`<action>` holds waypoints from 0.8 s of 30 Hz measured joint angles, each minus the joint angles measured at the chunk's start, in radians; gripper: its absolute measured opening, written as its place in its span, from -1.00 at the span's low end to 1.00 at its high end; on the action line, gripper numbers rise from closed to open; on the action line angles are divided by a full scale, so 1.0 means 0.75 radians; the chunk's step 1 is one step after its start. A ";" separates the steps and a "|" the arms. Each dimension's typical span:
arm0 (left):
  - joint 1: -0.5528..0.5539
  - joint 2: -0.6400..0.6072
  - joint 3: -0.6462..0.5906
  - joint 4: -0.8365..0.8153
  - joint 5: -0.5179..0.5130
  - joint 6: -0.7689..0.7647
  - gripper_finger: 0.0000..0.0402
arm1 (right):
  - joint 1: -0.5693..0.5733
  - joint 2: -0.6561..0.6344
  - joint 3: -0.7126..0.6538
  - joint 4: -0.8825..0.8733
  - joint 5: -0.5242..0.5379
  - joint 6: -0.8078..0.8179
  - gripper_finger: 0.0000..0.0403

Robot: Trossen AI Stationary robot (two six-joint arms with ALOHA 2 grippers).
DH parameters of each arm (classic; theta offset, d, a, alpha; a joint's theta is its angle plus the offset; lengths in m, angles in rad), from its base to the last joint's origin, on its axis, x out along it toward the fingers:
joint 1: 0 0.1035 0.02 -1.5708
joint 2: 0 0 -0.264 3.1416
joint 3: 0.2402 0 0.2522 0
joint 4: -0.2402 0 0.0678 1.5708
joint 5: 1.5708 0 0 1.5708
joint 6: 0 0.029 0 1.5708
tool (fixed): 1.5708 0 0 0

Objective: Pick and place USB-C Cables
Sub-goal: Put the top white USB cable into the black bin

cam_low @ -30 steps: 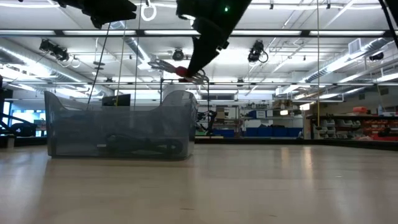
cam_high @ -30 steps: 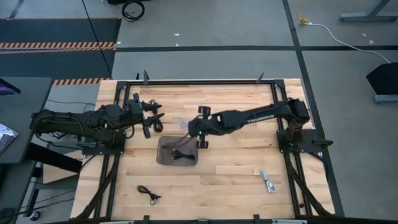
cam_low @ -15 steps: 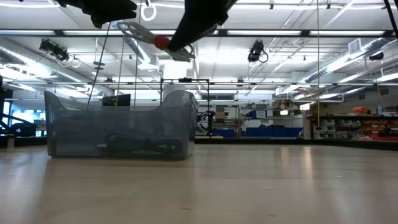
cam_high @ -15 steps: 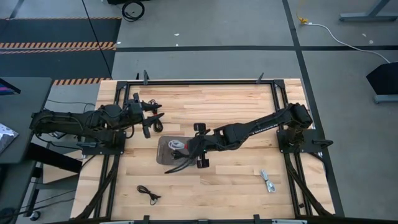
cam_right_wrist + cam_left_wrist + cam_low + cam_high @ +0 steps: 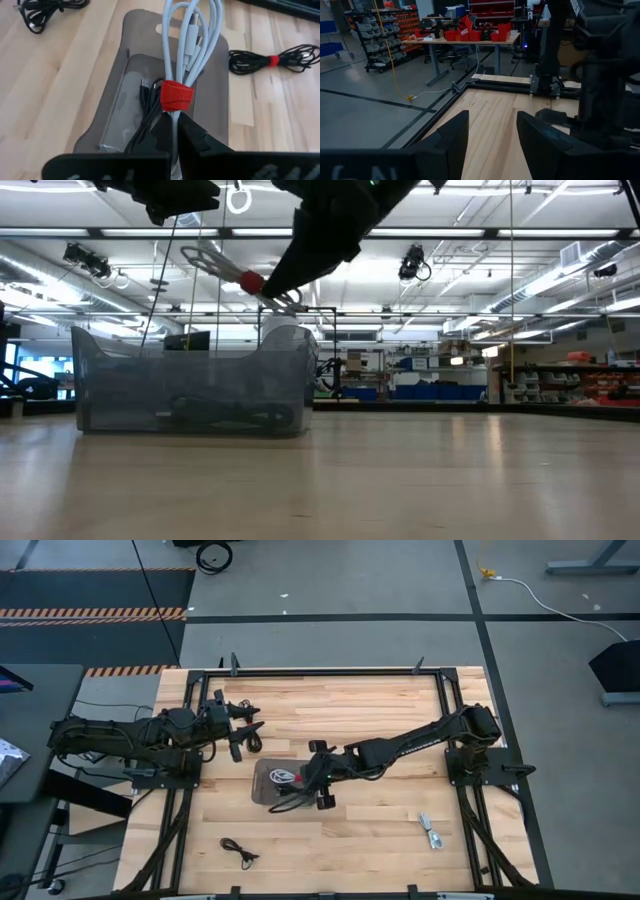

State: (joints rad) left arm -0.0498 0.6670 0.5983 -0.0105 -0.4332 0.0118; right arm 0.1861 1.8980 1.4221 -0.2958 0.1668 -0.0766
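My right gripper [image 5: 300, 780] hovers over the grey tray [image 5: 262, 798] and is shut on a white cable bundle with a red tie [image 5: 176, 96]; the low view shows the bundle [image 5: 232, 272] above the tray's rim [image 5: 190, 332]. A black cable [image 5: 144, 112] lies on the tray's floor. My left gripper [image 5: 246, 736] waits open beyond the tray's far left corner. A black cable with a red tie [image 5: 272, 60] lies on the table near it. Another black cable [image 5: 238, 852] lies near the table's near edge. A white-grey cable [image 5: 430, 832] lies at the near right. My right gripper pinches the white bundle between its two fingers [image 5: 192, 135], on the strands just behind the red tie [image 5: 172, 116]. The fingers come from the table's right, slanting down. The bundle is lifted clear over the tray, its looped end [image 5: 195, 255] sticking out past the fingertips.
The tray's translucent walls [image 5: 295, 375] stand up from the wooden table. Black frame rails [image 5: 320, 670] run along the table's edges. Bare wood lies right of the tray and along the near edge [image 5: 360, 840].
My right gripper, holding the white bundle, has swung from beyond the tray's far right corner toward the near and left edges, and now hangs over the tray. It sank a little. The left arm has kept still.
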 joint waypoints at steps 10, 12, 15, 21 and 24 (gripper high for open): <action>0.000 0.000 0.000 -0.002 0.000 0.000 -0.13 | -0.003 0.000 -0.006 0.010 -0.041 0.026 -0.92; 0.000 0.000 0.000 -0.002 0.000 0.000 -0.13 | -0.007 0.000 -0.006 0.007 -0.041 0.041 -0.85; 0.000 0.000 0.000 -0.002 0.000 0.000 -0.13 | -0.010 0.000 -0.006 0.010 -0.041 0.042 -0.76; 0.000 0.000 0.000 -0.002 0.000 0.000 -0.13 | -0.009 0.000 -0.006 0.026 -0.041 0.028 -0.64; 0.000 0.000 0.000 -0.002 0.000 0.000 -0.13 | -0.010 0.000 -0.006 0.027 -0.041 0.028 -0.58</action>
State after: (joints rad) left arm -0.0498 0.6670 0.5983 -0.0116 -0.4332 0.0120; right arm 0.1787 1.8980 1.4178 -0.2757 0.1360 -0.0556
